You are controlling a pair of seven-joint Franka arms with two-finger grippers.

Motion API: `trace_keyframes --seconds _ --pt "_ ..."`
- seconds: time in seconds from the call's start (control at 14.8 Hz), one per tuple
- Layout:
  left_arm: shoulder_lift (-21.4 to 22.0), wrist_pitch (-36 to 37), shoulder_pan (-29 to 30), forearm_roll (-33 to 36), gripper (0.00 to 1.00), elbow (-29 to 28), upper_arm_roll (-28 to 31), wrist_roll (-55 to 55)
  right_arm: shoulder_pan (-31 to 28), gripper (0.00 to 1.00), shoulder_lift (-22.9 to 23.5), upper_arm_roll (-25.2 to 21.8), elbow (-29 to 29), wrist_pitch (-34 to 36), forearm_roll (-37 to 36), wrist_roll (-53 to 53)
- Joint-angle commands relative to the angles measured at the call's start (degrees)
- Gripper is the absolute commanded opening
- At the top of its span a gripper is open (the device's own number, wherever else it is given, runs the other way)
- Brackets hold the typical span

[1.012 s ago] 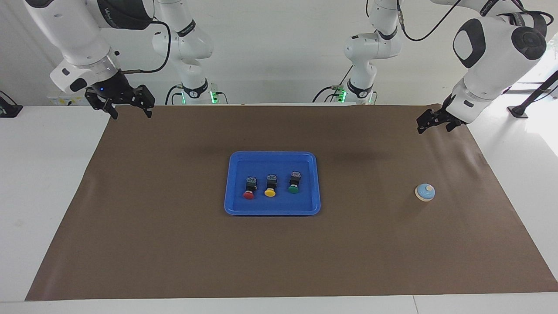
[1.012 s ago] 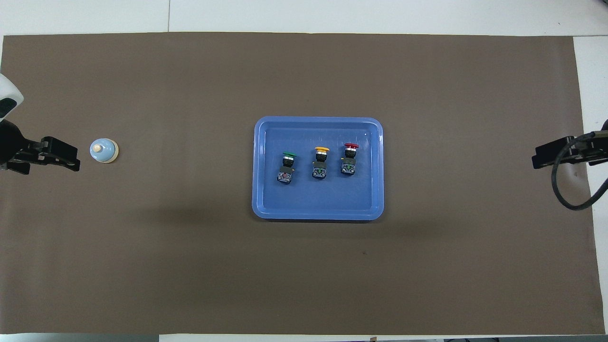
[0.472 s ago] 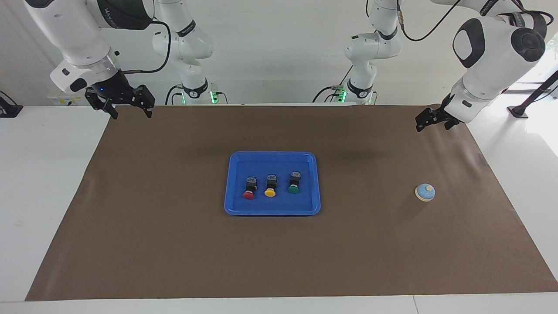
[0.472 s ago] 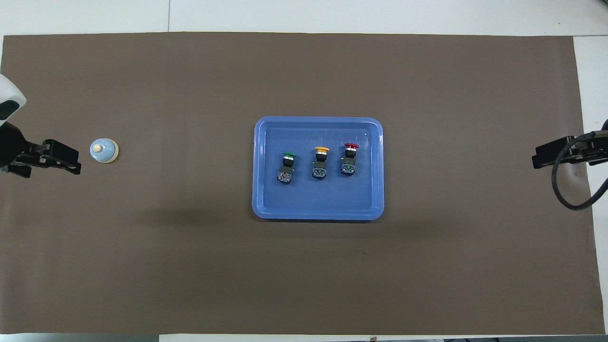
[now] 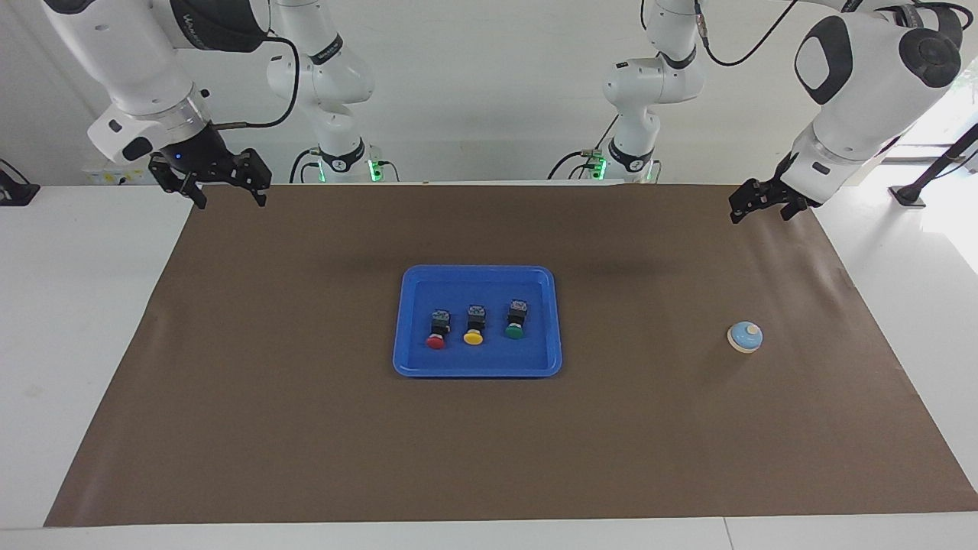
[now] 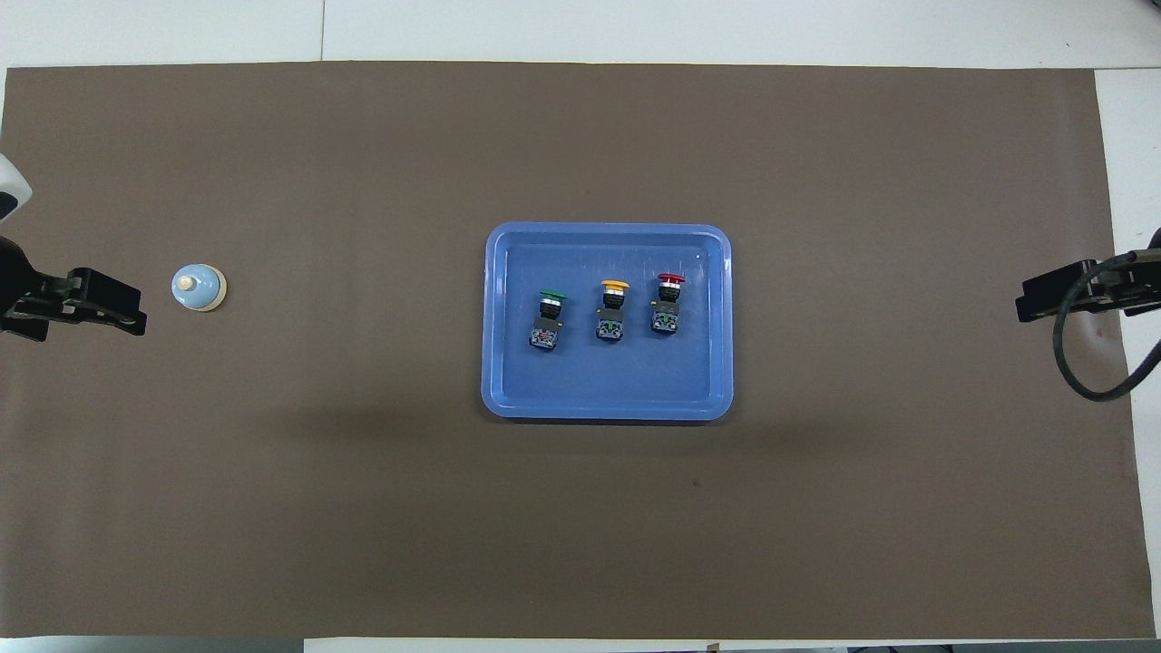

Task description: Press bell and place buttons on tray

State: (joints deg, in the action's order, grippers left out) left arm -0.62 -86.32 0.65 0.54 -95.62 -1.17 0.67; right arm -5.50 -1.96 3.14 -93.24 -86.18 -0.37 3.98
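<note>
All three push-buttons lie in the blue tray (image 5: 403,321) in a row, the red button (image 5: 436,331), the yellow button (image 5: 474,326) and the green button (image 5: 516,320), each on its side with its cap pointing away from the robots; the tray sits mid-mat, well apart from both claws; the right gripper (image 5: 218,183) hangs open and empty over the mat's corner at its own end, waiting; the left gripper (image 5: 756,206) is raised over the mat's edge at its end, its fingers apart with nothing between them, and the light-blue bell (image 5: 744,337) stands on the brown mat (image 5: 306,428) below that claw, not touched; judging by this, little is left to spoil, but a careless sweep of the left arm could clip the bell's cream knob and skid it, since the bell looks light and loose; a bump to the tray's rim could roll the buttons, which rest on rounded caps.
</note>
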Motion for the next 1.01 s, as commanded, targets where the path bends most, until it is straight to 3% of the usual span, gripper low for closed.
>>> trace_keyframes --seconds 0.0,0.94 --pt "0.4 0.1 -0.8 -0.3 1.0 0.2 0.6 0.2 -0.5 1.0 -0.9 0.3 -0.7 0.2 -0.7 1.2" --pt "1.1 -2.6 -2.4 -0.2 1.0 0.7 0.5 0.1 -0.5 1.0 -0.9 0.3 -0.7 0.3 -0.7 1.2"
